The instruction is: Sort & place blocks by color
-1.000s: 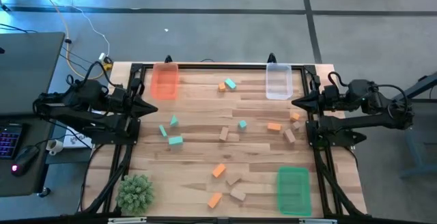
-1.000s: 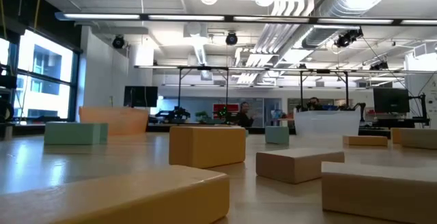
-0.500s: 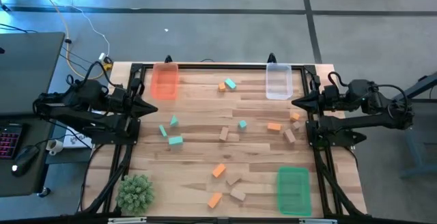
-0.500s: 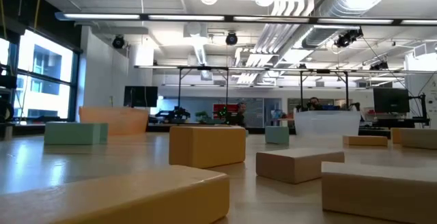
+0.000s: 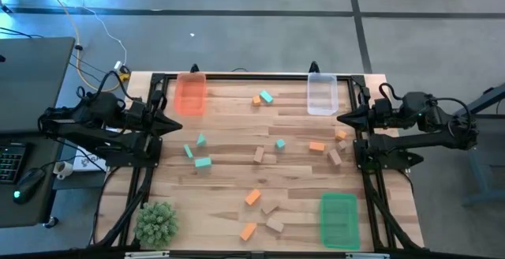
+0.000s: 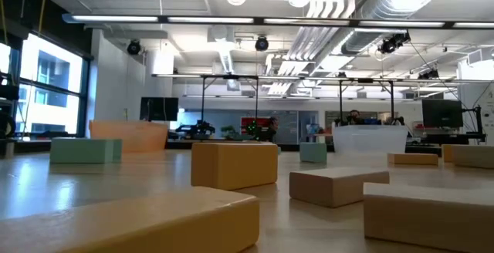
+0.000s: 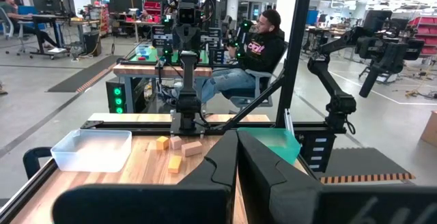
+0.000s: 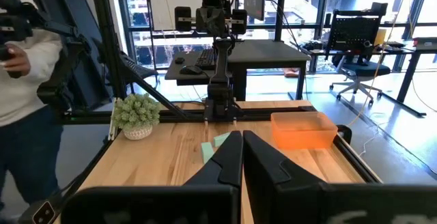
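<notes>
The blocks lie scattered flat on the wooden table: teal ones (image 5: 203, 163) (image 5: 280, 144) (image 5: 266, 97), orange ones (image 5: 252, 197) (image 5: 316, 146) (image 5: 248, 231), tan ones (image 5: 259, 155) (image 5: 274, 224) (image 5: 334, 157). The low view shows an orange block (image 6: 234, 164) and a tan block (image 6: 338, 185) close up. My left gripper (image 5: 180, 125) hovers shut at the table's left edge and touches nothing. My right gripper (image 5: 339, 118) hovers shut at the right edge, just beyond an orange block (image 5: 341, 133). Both wrist views show the fingers closed together: left gripper (image 7: 237, 142), right gripper (image 8: 242, 138).
An orange tray (image 5: 190, 93) sits at the far left, a clear tray (image 5: 322, 95) at the far right and a green tray (image 5: 339, 220) at the near right. A spiky green plant (image 5: 156, 222) stands at the near left corner. People show beyond the table: one seated (image 7: 259, 53), one standing (image 8: 24, 80).
</notes>
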Tool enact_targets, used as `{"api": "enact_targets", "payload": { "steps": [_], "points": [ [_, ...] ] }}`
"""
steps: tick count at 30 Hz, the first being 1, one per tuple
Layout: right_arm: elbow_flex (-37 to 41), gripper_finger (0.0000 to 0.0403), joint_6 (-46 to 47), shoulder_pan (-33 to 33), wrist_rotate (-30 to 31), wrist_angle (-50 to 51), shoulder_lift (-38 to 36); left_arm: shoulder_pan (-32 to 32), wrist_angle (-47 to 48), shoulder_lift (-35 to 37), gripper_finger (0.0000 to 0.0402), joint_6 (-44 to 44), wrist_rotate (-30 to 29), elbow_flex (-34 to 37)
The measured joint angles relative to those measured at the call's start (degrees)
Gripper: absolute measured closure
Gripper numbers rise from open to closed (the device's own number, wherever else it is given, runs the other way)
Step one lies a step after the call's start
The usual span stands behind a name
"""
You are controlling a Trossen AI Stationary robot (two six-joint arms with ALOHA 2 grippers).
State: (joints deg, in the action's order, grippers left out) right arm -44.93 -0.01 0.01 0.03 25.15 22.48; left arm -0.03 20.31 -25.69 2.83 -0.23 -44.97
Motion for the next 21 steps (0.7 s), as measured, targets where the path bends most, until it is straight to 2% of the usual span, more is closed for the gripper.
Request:
{"api": "enact_targets", "payload": {
  "steps": [5,13,21],
  "points": [
    [-0.02,0.0402,0.02,-0.01,0.0,-0.01,0.0,0.0,-0.95,-0.02,0.0401,0.02,-0.36,0.0],
    [0.0,0.0402,0.0,-0.01,-0.01,-0.01,0.0,0.0,-1.2,-0.02,0.0401,0.53,-4.71,0.0],
    [0.0,0.0402,0.0,-0.02,0.0,-0.01,0.0,0.0,-1.3,-0.02,0.0401,14.21,-5.84,0.02]
  ]
}}
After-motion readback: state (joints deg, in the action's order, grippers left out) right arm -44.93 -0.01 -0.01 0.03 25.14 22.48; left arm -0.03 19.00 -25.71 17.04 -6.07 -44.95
